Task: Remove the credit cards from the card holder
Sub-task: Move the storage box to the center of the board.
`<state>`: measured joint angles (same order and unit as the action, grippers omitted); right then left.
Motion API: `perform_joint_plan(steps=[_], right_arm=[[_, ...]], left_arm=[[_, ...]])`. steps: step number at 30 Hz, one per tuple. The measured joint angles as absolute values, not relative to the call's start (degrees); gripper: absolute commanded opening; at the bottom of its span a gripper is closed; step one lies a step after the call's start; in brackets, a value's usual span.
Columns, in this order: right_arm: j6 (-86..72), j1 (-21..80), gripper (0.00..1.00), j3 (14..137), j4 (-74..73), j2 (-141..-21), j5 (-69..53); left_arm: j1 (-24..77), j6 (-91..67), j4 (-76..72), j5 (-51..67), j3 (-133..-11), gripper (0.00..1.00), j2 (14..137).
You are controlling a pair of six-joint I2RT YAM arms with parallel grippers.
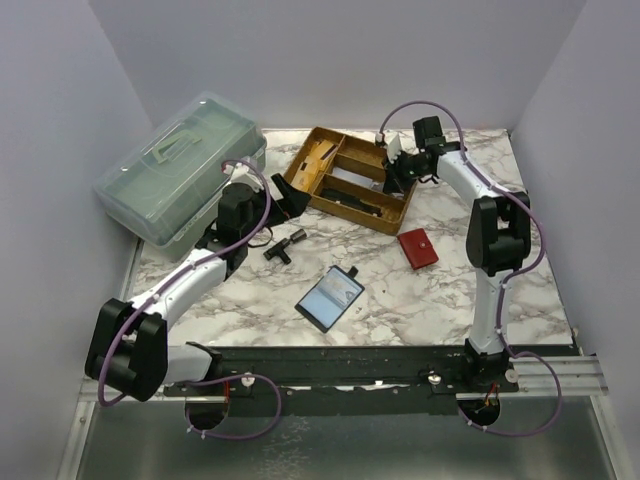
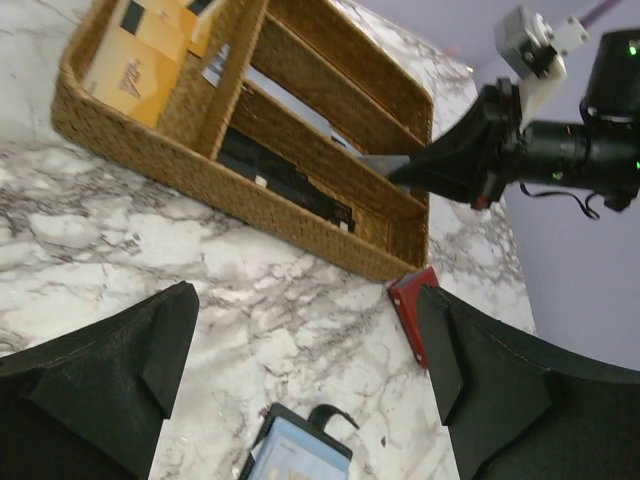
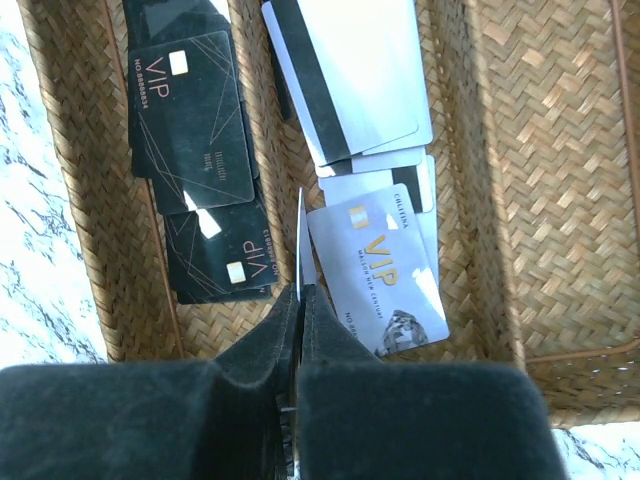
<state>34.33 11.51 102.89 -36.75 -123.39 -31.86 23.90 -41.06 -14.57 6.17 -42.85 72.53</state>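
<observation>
Right wrist view: right end effector is clamped on a thin pale grey plastic card, edge-on. Just below lie black and silver VIP cards in the woven wicker tray. Only its edge looks pinched, so it might twist and drop early.

Left end effector – fingers spread wide; right end effector – fingers pinched together, angled downward.
</observation>
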Motion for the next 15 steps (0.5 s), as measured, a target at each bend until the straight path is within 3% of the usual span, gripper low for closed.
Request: perform_joint_plan(steps=[15], right_arm=[[34.7, 11.4, 0.0, 95.2, -34.1, -119.2, -37.1]], left_arm=[[16.6, -43.3, -14.0, 11.4, -53.1, 0.99, 88.8]])
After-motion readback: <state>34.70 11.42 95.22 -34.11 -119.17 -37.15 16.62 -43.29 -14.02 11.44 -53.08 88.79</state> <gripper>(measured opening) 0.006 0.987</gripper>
